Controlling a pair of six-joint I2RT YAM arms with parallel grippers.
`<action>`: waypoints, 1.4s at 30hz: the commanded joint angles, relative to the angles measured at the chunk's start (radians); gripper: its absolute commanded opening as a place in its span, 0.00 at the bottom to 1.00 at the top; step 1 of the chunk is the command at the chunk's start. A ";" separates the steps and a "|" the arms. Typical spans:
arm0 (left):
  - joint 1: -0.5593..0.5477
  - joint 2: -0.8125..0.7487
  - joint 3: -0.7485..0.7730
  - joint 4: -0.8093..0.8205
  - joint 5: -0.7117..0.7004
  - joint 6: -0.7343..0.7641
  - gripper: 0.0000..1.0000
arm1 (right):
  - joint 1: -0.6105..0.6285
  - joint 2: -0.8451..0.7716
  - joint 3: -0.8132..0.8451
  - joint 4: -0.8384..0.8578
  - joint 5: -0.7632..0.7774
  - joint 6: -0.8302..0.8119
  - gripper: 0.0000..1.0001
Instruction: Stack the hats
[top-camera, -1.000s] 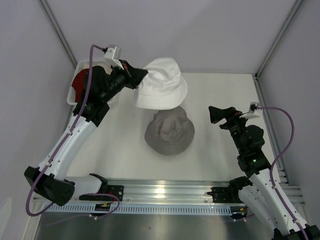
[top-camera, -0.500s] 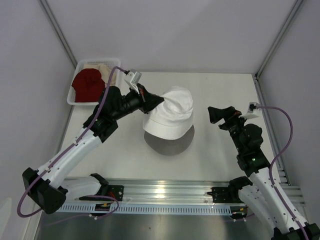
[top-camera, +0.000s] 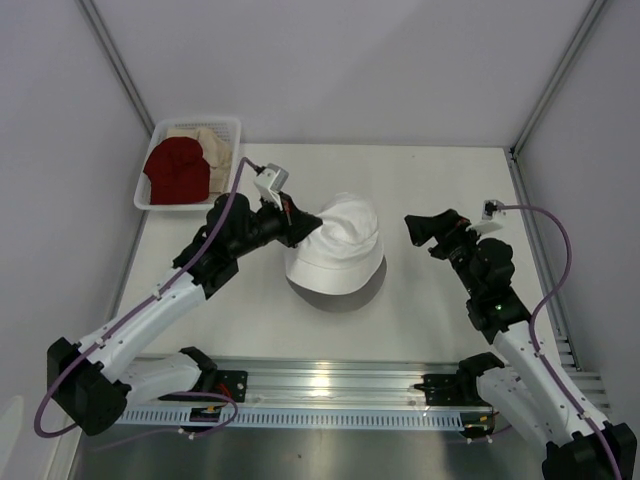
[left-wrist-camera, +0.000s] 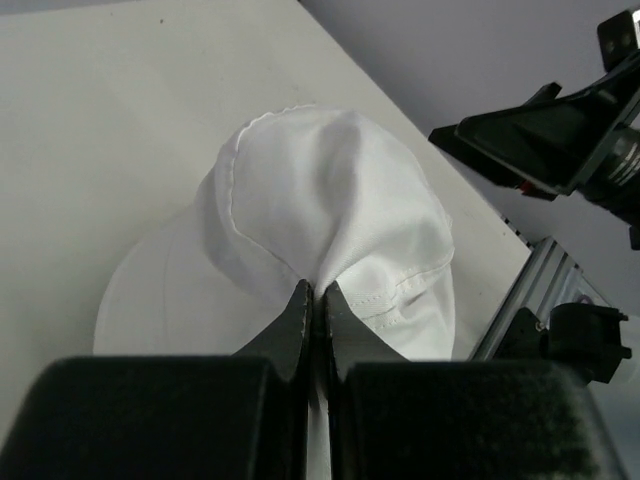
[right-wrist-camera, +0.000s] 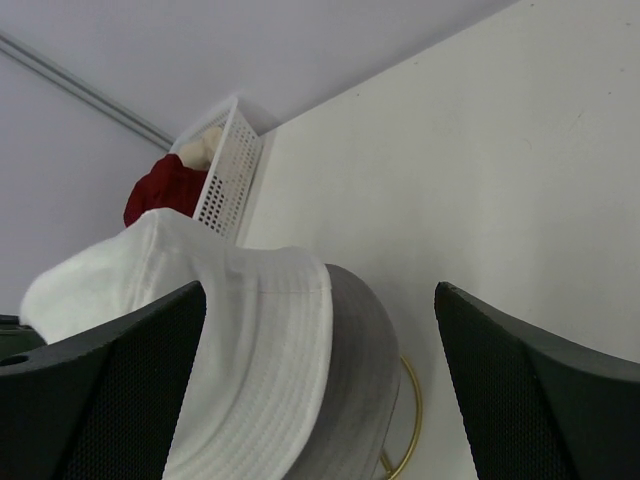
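Observation:
The white hat (top-camera: 338, 250) lies over the grey hat (top-camera: 357, 297), and only a thin edge of the grey brim shows below it. My left gripper (top-camera: 305, 225) is shut on a pinch of the white hat's crown (left-wrist-camera: 330, 190), its tips (left-wrist-camera: 315, 290) closed on the fabric. My right gripper (top-camera: 425, 232) hangs open just right of the pile, touching nothing. Its view looks between its fingers (right-wrist-camera: 318, 295) at the white hat (right-wrist-camera: 240, 340) on the grey hat (right-wrist-camera: 365, 370). The dark red hat (top-camera: 178, 168) and the beige hat (top-camera: 205, 145) lie in the basket.
A white mesh basket (top-camera: 165, 135) stands at the table's back left corner. The ring of a gold wire stand (right-wrist-camera: 412, 410) shows under the grey hat. A metal rail (top-camera: 320, 385) runs along the near edge, and grey walls close in the sides.
My left gripper carried the white hat from near the basket, right and down onto the grey hat, which is now almost covered. My right gripper shifted slightly left towards the pile.

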 joint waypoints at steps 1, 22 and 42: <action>-0.016 0.003 -0.039 0.037 -0.007 0.029 0.01 | -0.002 0.028 -0.001 0.070 -0.070 0.042 0.99; 0.028 -0.272 -0.235 -0.101 -0.559 -0.372 0.97 | 0.033 0.310 -0.035 0.291 -0.251 0.141 0.91; 0.251 -0.161 -0.518 0.472 -0.067 -0.761 0.86 | 0.062 0.476 -0.093 0.601 -0.234 0.340 0.48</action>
